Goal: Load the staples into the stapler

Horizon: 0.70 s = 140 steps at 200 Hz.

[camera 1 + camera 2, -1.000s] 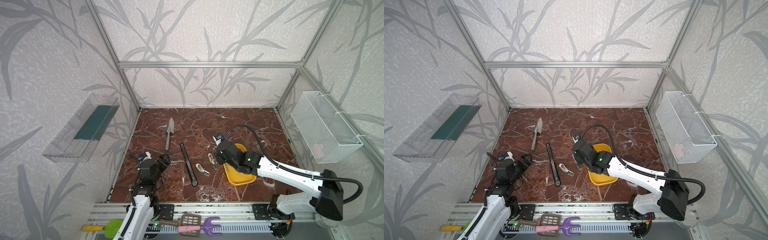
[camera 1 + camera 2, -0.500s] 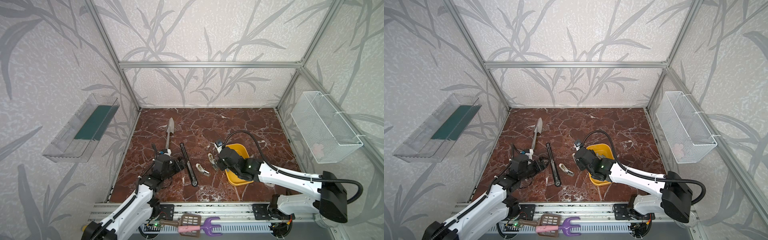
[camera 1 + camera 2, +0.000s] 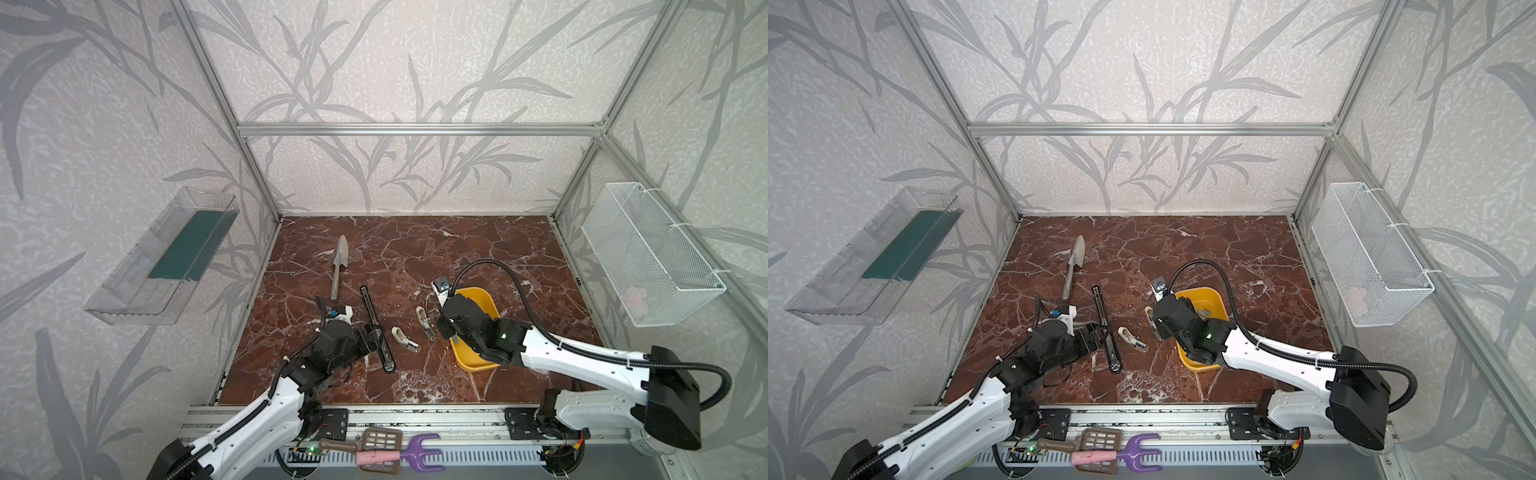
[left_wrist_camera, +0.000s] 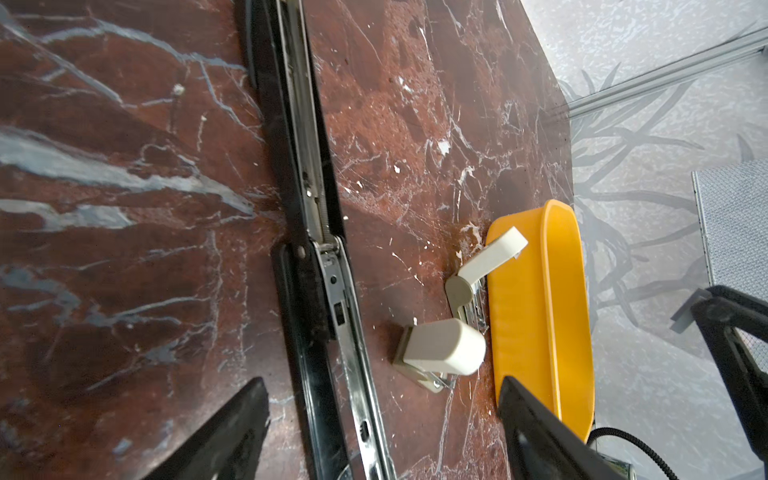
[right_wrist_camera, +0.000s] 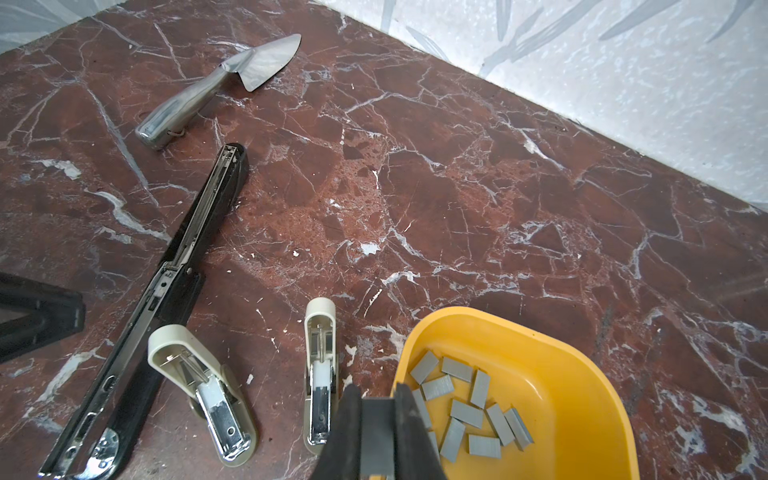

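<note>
Since a second ago the left arm has swung in from the near-left corner of the surface (image 3: 419,257). Its left tool (image 4: 382,384) now hangs low over the stapler (image 5: 195,232), jaws wide apart with the black body between them, and as far as we can see not yet touching it. The stapler lies flat and opened out, silvery rail up, well apart from the yellow tray (image 5: 573,399) that holds the staples (image 5: 467,413). The right tool (image 5: 377,395) is closed on one staple strip (image 5: 376,440) and hovers at the tray's rim, just beside the two cream-white blocks (image 5: 199,382). We judge the step in hand to be steadying the stapler so the strip can go in. To do it well, we close the left jaws squarely across the black sides, clear of the rail, and press lightly so it cannot skate on the marble. We carry the strip high enough to clear the cream blocks, line it along the rail, and release only once it sits in the channel.
</note>
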Tool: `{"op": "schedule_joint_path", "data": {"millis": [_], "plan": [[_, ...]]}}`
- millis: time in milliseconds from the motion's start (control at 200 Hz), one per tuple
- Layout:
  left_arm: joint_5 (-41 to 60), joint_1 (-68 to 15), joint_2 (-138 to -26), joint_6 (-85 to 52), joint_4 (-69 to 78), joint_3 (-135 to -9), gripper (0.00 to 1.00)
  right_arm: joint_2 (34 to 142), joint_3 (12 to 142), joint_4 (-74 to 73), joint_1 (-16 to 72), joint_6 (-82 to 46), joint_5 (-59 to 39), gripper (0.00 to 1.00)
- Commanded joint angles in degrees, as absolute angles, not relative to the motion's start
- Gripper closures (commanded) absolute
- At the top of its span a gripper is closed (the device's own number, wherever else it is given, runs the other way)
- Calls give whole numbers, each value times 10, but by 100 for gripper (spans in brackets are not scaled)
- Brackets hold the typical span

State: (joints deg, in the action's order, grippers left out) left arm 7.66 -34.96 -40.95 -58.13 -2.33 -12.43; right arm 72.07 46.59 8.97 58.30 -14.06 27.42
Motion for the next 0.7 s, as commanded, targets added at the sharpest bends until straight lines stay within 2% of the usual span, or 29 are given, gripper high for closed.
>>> {"op": "schedule_joint_path", "data": {"millis": [0,355,695], "plan": [[36,-378,-420,-597,-9,-123,13,722,461,76,583,-141,283,92],[33,-455,-532,-617,110,-132,14,729,462,76,583,-136,297,92],[0,-512,-570,-620,131,-152,13,726,460,81,572,-144,291,92]]}}
